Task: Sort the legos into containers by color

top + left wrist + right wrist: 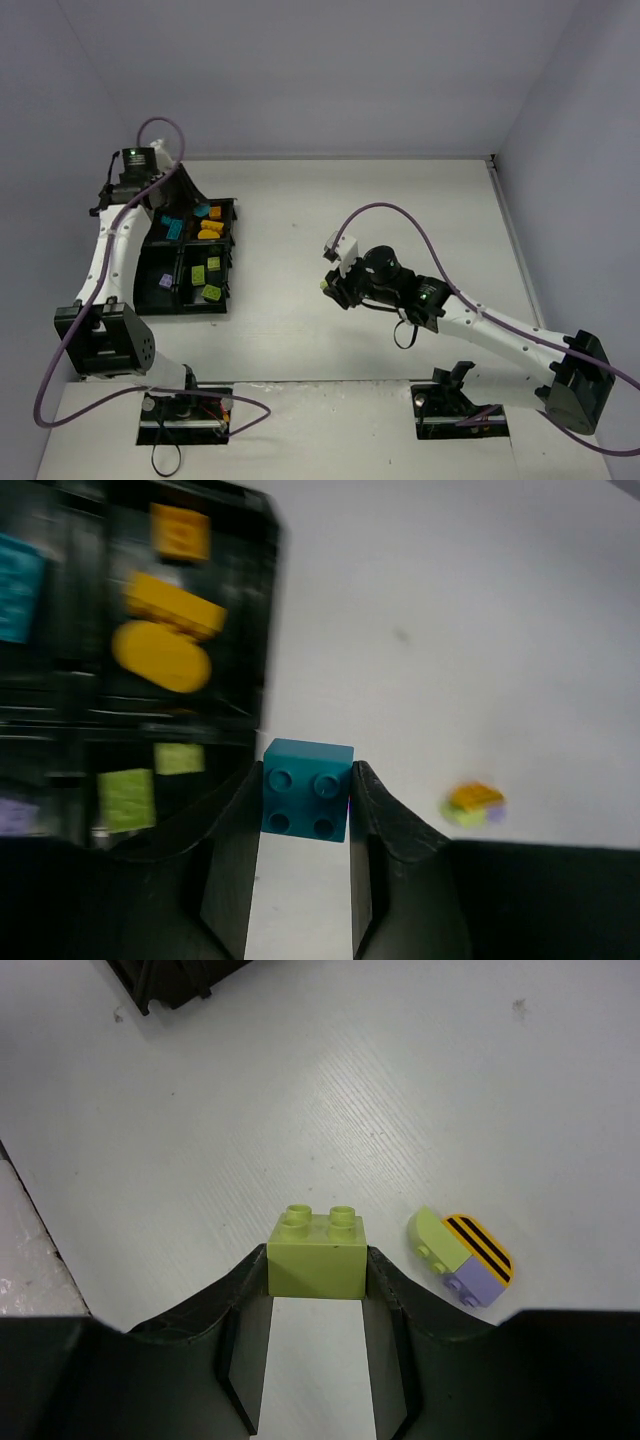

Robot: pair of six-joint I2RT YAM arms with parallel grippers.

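A white counter point(300, 320) fills the middle of the top view, meeting a pale grey-blue back wall point(330, 70) across the upper frame and a side wall point(585, 150) at the right. A seam point(320, 381) crosses its lower part. In the right wrist view, a small dark speck point(519, 1005) sits upper right.

Robot lab, bare white walls point(300, 80), tabletop point(290, 330)
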